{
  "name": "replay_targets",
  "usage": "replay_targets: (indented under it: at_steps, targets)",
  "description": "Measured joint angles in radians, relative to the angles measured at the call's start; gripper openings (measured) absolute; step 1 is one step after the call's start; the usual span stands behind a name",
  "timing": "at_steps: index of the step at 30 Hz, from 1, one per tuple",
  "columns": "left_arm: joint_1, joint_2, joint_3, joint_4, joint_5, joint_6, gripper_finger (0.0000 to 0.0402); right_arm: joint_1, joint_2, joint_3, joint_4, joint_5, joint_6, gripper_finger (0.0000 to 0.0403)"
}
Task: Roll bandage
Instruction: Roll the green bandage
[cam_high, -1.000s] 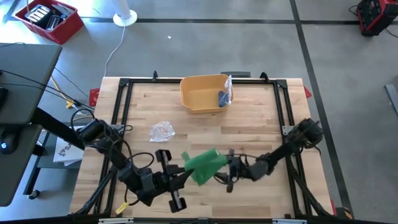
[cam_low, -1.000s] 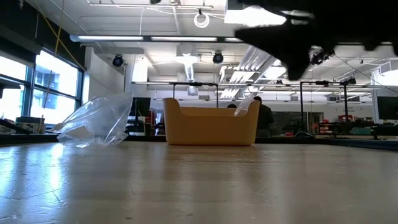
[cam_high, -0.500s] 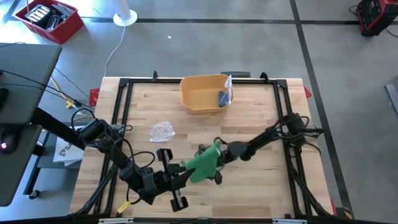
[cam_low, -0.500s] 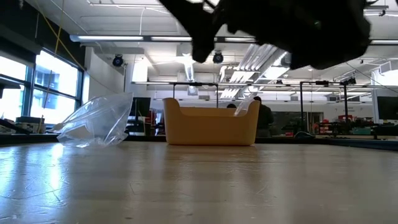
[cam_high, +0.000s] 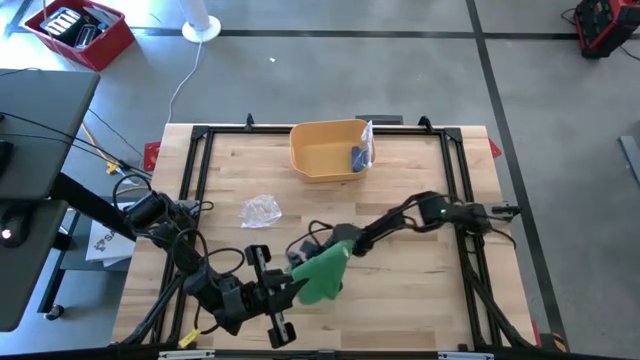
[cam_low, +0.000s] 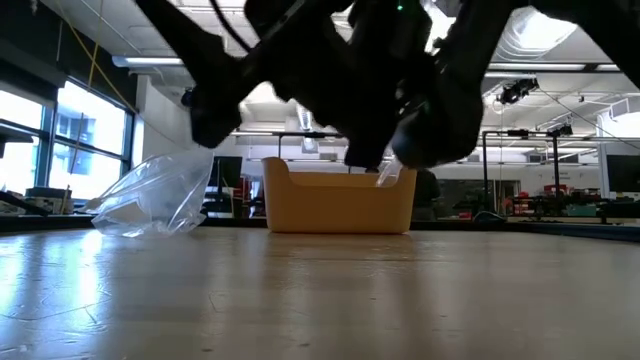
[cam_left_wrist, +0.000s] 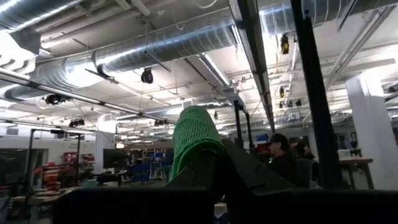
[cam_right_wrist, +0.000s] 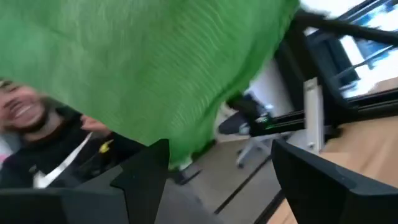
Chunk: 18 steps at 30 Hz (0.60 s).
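Observation:
The green bandage (cam_high: 322, 272) is held up over the table's near middle. In the left wrist view the bandage (cam_left_wrist: 194, 140) rises from between the fingers as a ribbed strip, bent over at its top. My left gripper (cam_high: 290, 288) is shut on it, coming from the near left. My right gripper (cam_high: 318, 243) has reached in from the table's right and stands open just beyond the bandage's far side. In the right wrist view the bandage (cam_right_wrist: 143, 68) fills the space ahead of the right gripper (cam_right_wrist: 217, 155). Whether a finger touches the cloth, I cannot tell. My left gripper pinches the bandage's lower part (cam_left_wrist: 200, 163) between its two fingers (cam_left_wrist: 249, 177). The fingers slant upward and toward the table's right. The cloth stands up past the fingertips, bends over at the top and is clear of the table. How many layers are pinched does not show.
A yellow bin (cam_high: 330, 150) with a small bagged item stands at the far middle. A crumpled clear plastic bag (cam_high: 260, 209) lies left of centre, and the bag (cam_low: 155, 195) also shows in the low view. A black frame (cam_high: 200, 135) edges the table. A person shows beyond it.
My right gripper has swept from the table's right toward its left, across the far side of the bandage, turning at the wrist as it went. The bandage's loose far part has shifted and hangs a little differently, while its pinched part has stayed put.

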Motion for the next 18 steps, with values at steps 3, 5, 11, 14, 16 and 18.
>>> replay_targets:
  at_steps: [3, 5, 11, 14, 16, 18]
  targets:
    - [-0.007, 0.000, 0.000, 0.003, -0.020, 0.023, 0.0005, -0.005, 0.062, 0.067, 0.108, -0.041, 0.046, 0.0275]
    - [-0.009, 0.000, 0.000, 0.004, -0.027, 0.036, 0.0005, -0.010, 0.079, 0.090, 0.137, -0.042, 0.056, 0.0275]
    - [-0.019, -0.005, -0.001, 0.000, -0.037, 0.040, 0.0005, -0.013, 0.081, 0.097, 0.137, -0.006, 0.047, 0.0267]
    - [-0.023, -0.005, -0.001, -0.002, -0.037, 0.053, 0.0005, -0.010, 0.081, 0.112, 0.137, 0.000, 0.048, 0.0250]
    - [-0.027, -0.005, -0.001, 0.000, -0.037, 0.063, 0.0005, -0.007, 0.081, 0.125, 0.137, 0.000, 0.047, 0.0236]
    - [-0.027, -0.006, -0.001, -0.001, -0.037, 0.063, 0.0005, -0.005, 0.081, 0.135, 0.137, 0.000, 0.047, 0.0218]
